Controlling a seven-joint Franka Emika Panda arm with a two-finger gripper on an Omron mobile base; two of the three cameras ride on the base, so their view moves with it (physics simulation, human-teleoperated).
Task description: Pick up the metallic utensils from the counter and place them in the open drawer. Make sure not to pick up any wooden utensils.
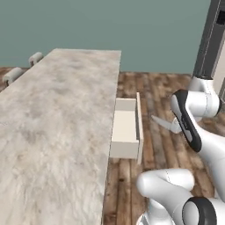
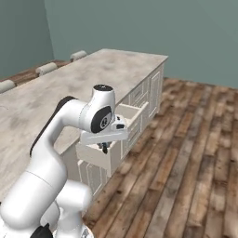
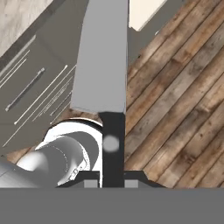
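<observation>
Gripper (image 3: 113,183) clamped on black handle of knife (image 3: 103,65), silver blade pointing away from hand (broad, flat face up), held above wooden floor (image 3: 183,109) beside open drawer (image 1: 126,132), cream drawer projecting from marble counter (image 1: 57,123), arm alongside island.

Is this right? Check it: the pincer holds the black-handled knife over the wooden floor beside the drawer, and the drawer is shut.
One thing is wrong: the drawer is pulled open, not shut, as the left base view shows. The rest stands: the pincer grips the knife by its black handle, over the wooden floor beside the drawer.
</observation>
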